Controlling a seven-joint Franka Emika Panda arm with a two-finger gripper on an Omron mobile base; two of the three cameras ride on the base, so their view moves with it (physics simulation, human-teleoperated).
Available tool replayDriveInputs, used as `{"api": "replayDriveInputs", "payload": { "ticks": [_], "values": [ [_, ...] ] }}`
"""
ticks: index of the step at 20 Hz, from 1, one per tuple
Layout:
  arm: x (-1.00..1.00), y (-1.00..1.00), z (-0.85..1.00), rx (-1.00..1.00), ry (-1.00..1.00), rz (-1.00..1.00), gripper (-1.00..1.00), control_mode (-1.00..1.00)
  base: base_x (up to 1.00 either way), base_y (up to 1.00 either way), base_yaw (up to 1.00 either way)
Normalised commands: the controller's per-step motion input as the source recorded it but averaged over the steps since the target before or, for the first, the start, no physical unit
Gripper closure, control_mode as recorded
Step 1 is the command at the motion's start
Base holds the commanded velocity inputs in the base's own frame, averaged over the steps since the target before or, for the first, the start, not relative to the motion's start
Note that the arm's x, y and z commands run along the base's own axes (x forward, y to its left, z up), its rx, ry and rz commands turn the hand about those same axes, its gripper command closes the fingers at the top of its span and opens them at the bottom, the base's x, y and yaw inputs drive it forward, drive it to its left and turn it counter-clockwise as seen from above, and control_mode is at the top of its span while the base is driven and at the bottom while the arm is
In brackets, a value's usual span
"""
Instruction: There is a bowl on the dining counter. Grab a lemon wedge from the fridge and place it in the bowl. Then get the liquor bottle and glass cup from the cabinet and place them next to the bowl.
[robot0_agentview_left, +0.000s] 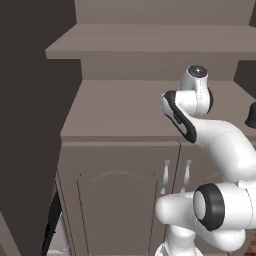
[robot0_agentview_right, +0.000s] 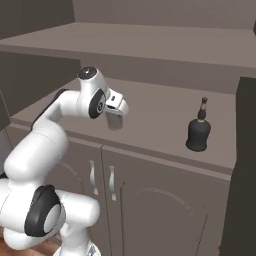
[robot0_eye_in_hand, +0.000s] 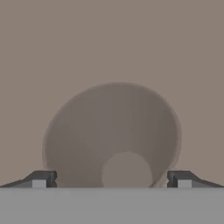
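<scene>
In the hand view I look straight down into the clear glass cup (robot0_eye_in_hand: 113, 135), which stands on the cabinet (robot0_agentview_right: 150, 107) shelf. My gripper (robot0_eye_in_hand: 111, 178) is open, with one dark fingertip on each side of the cup's rim and no contact to be seen. From the right base view the hand (robot0_agentview_right: 117, 106) hangs over the shelf's left part, and the cup shows as a faint pale shape (robot0_agentview_right: 115, 123) below it. The dark liquor bottle (robot0_agentview_right: 198, 131) stands upright on the same shelf, well to the right of the hand. Its dark edge (robot0_agentview_left: 251, 116) peeks in at the right border.
Another shelf (robot0_agentview_left: 150, 42) runs above the one I work over. Below are closed arch-panelled doors (robot0_agentview_left: 117, 200) with slim silver handles (robot0_agentview_right: 92, 176). An open dark door (robot0_agentview_left: 30, 125) stands at the left and another door edge (robot0_agentview_right: 246, 165) at the right.
</scene>
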Motion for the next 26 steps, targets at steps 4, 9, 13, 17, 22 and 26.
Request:
{"api": "replayDriveInputs", "payload": {
  "ticks": [4, 9, 13, 17, 22, 26],
  "values": [
    [0.12, -0.01, -0.17, 0.00, -0.12, 0.00, -1.00, -1.00, 0.00, 0.00, 0.00],
    [0.06, -0.11, -0.12, 0.01, -0.12, 0.00, -1.00, -1.00, 0.00, 0.00, 0.00],
    [-0.32, -0.25, 0.12, 0.10, -0.02, 0.00, -1.00, -1.00, 0.00, 0.00, 0.00],
    [-0.28, -0.16, 0.28, 0.17, 0.00, 0.00, -1.00, -1.00, 0.00, 0.00, 0.00],
    [-0.01, -0.03, 0.23, 0.16, 0.00, 0.00, -1.00, -1.00, 0.00, 0.00, 0.00],
    [0.00, -0.02, 0.19, 0.14, 0.00, 0.00, -1.00, -1.00, 0.00, 0.00, 0.00]
  ]
}}
